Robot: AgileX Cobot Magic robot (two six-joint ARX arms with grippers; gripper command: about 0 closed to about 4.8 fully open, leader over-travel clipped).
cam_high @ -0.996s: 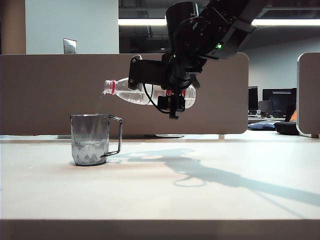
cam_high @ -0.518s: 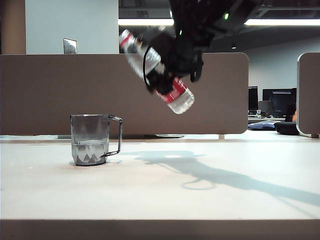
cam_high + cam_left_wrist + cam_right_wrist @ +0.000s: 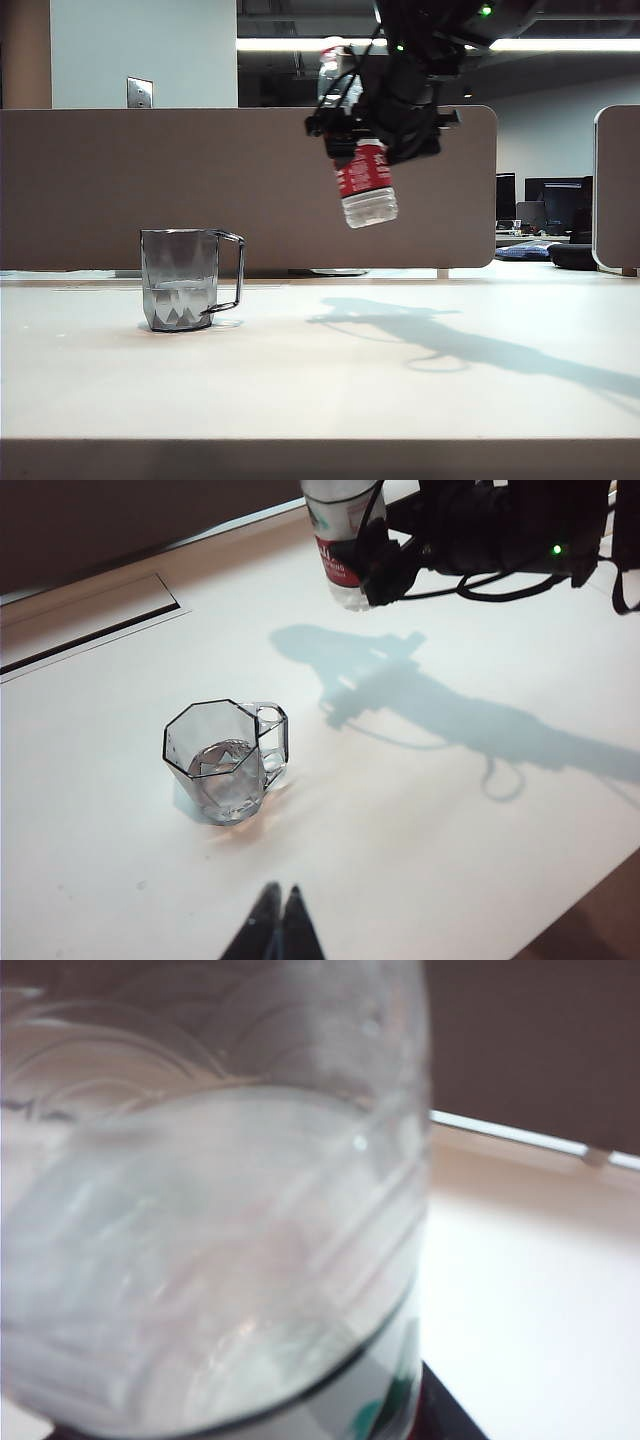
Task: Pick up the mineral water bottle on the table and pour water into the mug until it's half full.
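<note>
The smoky-grey mug [image 3: 185,280] stands on the left of the white table [image 3: 400,380], handle to the right, with clear water [image 3: 180,298] in its lower part. High above the table and right of the mug, my right gripper [image 3: 385,120] is shut on the mineral water bottle [image 3: 365,180], which hangs nearly upright, red label showing, neck up. In the right wrist view the bottle [image 3: 200,1240] fills the picture with water sloshing inside. The left wrist view shows the mug [image 3: 225,755], the bottle [image 3: 335,530], and my left gripper [image 3: 279,892] shut and empty, short of the mug.
A brown partition [image 3: 120,180] runs behind the table. A long dark slot [image 3: 90,630] lies in the tabletop beyond the mug. The right arm's shadow [image 3: 440,345] falls across the table's middle and right. The darker front edge [image 3: 320,460] is near the camera.
The right gripper has rolled the bottle from lying neck-down over the mug to nearly upright and carried it up and to the right. The pouring has stopped.
</note>
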